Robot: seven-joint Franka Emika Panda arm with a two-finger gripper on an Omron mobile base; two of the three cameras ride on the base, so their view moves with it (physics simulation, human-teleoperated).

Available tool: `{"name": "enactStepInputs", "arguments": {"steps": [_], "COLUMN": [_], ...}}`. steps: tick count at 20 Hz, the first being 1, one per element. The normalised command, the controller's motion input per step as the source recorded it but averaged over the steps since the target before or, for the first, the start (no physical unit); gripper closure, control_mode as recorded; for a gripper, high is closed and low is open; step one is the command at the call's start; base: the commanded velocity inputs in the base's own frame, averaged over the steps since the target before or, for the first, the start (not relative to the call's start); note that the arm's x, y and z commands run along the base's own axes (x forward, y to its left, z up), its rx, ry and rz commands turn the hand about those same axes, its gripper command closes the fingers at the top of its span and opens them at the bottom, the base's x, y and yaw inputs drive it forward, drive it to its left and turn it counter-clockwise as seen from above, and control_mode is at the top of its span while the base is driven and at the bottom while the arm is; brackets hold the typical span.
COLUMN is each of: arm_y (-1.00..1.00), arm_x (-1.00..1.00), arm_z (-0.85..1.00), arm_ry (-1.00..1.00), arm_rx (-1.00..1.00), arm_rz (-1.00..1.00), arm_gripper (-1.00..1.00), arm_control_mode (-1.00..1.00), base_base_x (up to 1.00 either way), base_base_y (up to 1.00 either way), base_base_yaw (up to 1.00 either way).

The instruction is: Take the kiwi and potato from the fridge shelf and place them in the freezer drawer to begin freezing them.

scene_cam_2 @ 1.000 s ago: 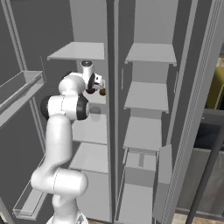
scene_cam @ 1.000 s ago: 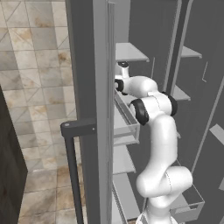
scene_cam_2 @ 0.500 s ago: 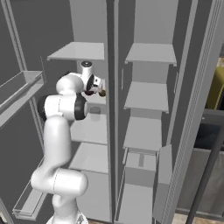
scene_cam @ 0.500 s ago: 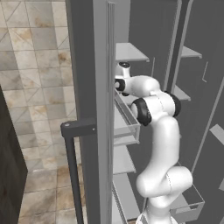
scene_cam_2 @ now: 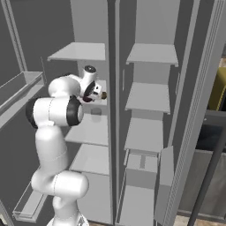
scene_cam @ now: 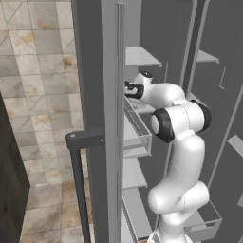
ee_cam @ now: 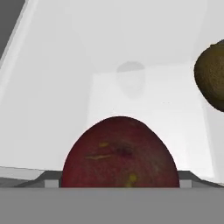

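Observation:
A dark red potato (ee_cam: 120,153) with yellowish flecks lies very close in the hand view, low and centred, on the pale fridge shelf (ee_cam: 144,96). The brown fuzzy kiwi (ee_cam: 212,81) sits further back at the right edge. From the right base view, my gripper (scene_cam_2: 98,94) reaches into the left compartment at the level of that shelf (scene_cam_2: 100,101), with a small brown thing (scene_cam_2: 104,95) at its tip. The potato hides my fingertips. The grey freezer drawer (scene_cam_2: 140,170) stands pulled out low in the right compartment.
The open fridge door (scene_cam: 102,118) with its dark handle (scene_cam: 78,156) stands close on the left of my arm. A clear bin with a grey frame (scene_cam: 138,135) hangs on it just below my hand. More shelves (scene_cam_2: 148,97) fill the right compartment.
My hand has drawn back a little over the shelf. The arm's elbow has clearly shifted back.

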Motion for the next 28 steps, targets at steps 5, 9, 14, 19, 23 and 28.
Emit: {"name": "enactStepInputs", "arguments": {"steps": [5,9,14,19,23,28], "arm_y": [-0.21,-0.13,-0.23,-0.51,-0.50,-0.38], "arm_x": [-1.00,-1.00,-1.00,-1.00,-1.00,-1.00], "arm_z": [0.00,0.16,0.51,0.35,0.21,0.11], "arm_ry": [-0.07,-0.12,-0.07,-0.02,0.00,0.00], "arm_rx": [0.13,0.07,0.02,0.01,0.01,0.03], "arm_rz": [-0.06,-0.08,-0.04,0.00,0.00,0.00], "arm_gripper": [1.00,1.00,1.00,1.00,1.00,1.00], "arm_control_mode": [-1.00,-1.00,-1.00,-1.00,-1.00,-1.00], "base_base_x": [0.00,0.00,0.00,0.00,0.00,0.00], "base_base_y": [0.00,0.00,0.00,0.00,0.00,0.00], "base_base_yaw": [0.00,0.00,0.00,0.00,0.00,0.00]}}
